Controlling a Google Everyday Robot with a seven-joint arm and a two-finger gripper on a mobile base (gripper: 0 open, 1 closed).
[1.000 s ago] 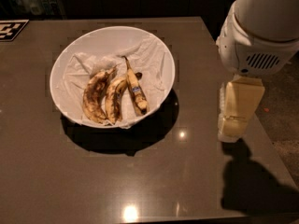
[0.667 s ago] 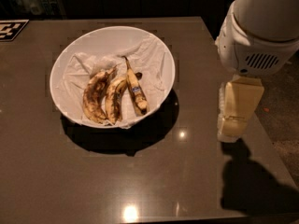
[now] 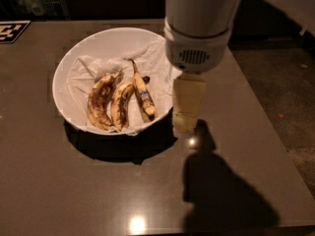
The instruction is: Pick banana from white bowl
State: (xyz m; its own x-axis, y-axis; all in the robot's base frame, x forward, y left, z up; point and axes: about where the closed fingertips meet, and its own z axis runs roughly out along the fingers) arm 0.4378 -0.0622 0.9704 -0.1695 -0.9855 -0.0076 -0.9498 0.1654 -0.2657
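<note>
The white bowl sits on the dark table, lined with crumpled white paper. In it lie three bananas. The banana is the slim, yellower one on the right, with a small blue sticker at mid-length and a long stem pointing away. Two broader, brown-blotched bananas lie to its left. My gripper hangs from the white arm, just right of the bowl's right rim and above the table, a short way right of the banana. It holds nothing.
The dark brown table reaches to a right edge, with grey floor beyond. A black-and-white marker lies at the far left corner. The arm's shadow falls on the table in front of the gripper.
The arm and gripper have moved left, from well right of the bowl to right beside its right rim. The bananas and bowl have not moved.
</note>
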